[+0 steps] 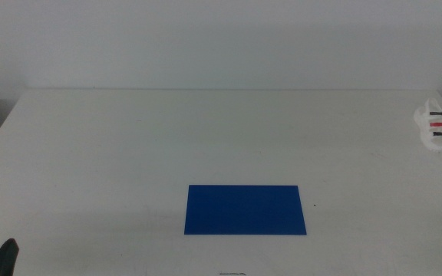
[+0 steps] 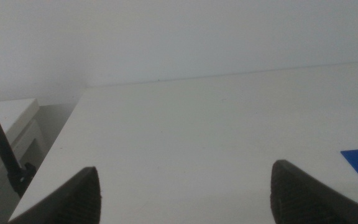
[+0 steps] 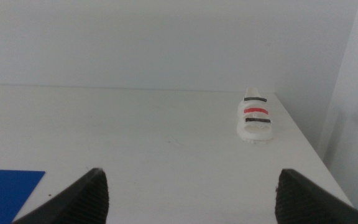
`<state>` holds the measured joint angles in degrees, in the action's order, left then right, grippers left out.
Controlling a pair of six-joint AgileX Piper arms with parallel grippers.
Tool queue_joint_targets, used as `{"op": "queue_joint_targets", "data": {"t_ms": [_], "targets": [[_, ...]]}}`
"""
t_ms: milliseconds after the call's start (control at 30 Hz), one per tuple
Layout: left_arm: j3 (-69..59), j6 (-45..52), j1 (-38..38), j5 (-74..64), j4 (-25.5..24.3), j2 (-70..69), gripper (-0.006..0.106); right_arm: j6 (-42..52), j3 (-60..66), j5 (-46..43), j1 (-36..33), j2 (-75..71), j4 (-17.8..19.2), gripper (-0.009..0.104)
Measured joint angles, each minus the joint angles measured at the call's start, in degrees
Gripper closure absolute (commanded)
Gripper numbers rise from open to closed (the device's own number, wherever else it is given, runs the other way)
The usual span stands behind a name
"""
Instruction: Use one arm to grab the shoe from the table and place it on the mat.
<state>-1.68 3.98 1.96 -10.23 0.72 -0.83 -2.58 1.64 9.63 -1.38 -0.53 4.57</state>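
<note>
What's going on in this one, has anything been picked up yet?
Nothing is being handled yet. The shoe sits alone near the table's far right edge, well apart from the blue mat, which lies bare at the front centre. Both arms wait at the near side: the left gripper and right gripper are open and empty, and the right wrist view looks toward the shoe.
</note>
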Motion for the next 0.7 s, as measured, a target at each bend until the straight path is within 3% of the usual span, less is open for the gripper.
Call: {"op": "queue_joint_targets", "data": {"t_ms": [167,333,600,700], "targets": [[0.00,0.00,0.00,0.00,0.00,0.00,0.007,-2.51,-1.34,0.37,0.00,0.91,-0.05,0.001],[0.00,0.00,0.00,0.00,0.00,0.00,0.007,-3.47,-8.47,2.21,0.00,11.21,-0.05,0.001],[0.00,0.00,0.00,0.00,0.00,0.00,0.007,-3.59,-32.00,21.54,0.00,35.37,-0.65,0.001],[0.00,0.00,0.00,0.00,0.00,0.00,0.007,-3.59,-36.52,23.88,0.00,40.83,-0.77,0.001]]}}
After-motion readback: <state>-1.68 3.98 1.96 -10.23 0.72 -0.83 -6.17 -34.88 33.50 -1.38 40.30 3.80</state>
